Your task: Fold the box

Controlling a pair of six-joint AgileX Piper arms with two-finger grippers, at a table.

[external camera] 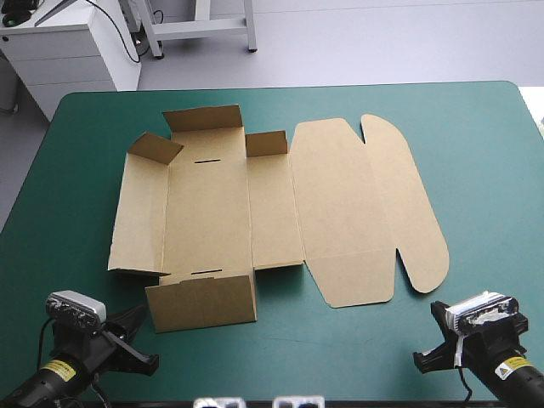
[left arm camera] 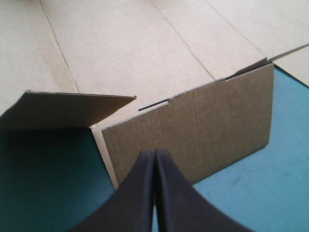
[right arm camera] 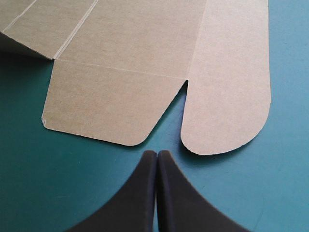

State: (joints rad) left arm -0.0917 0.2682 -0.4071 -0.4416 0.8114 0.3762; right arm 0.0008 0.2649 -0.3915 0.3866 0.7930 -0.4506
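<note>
The brown box (external camera: 255, 200) lies as a cut sheet on the teal-green cover, mostly flat. Its lid panel with two rounded flaps points right. The far flaps (external camera: 202, 119) and a left corner flap stand partly raised. My left gripper (external camera: 136, 327) sits near the table's front left corner, shut and empty. In the left wrist view the left gripper (left arm camera: 154, 152) points at the near end flap (left arm camera: 203, 125), which is tilted up just ahead of it. My right gripper (external camera: 435, 319) is at the front right, shut. In its wrist view the right gripper (right arm camera: 157, 153) stops just short of the rounded flaps (right arm camera: 227, 111).
Bare teal-green cover (external camera: 476, 136) surrounds the sheet on all sides, widest to the right and along the front edge. A white cabinet (external camera: 68, 51) stands beyond the table's far left corner.
</note>
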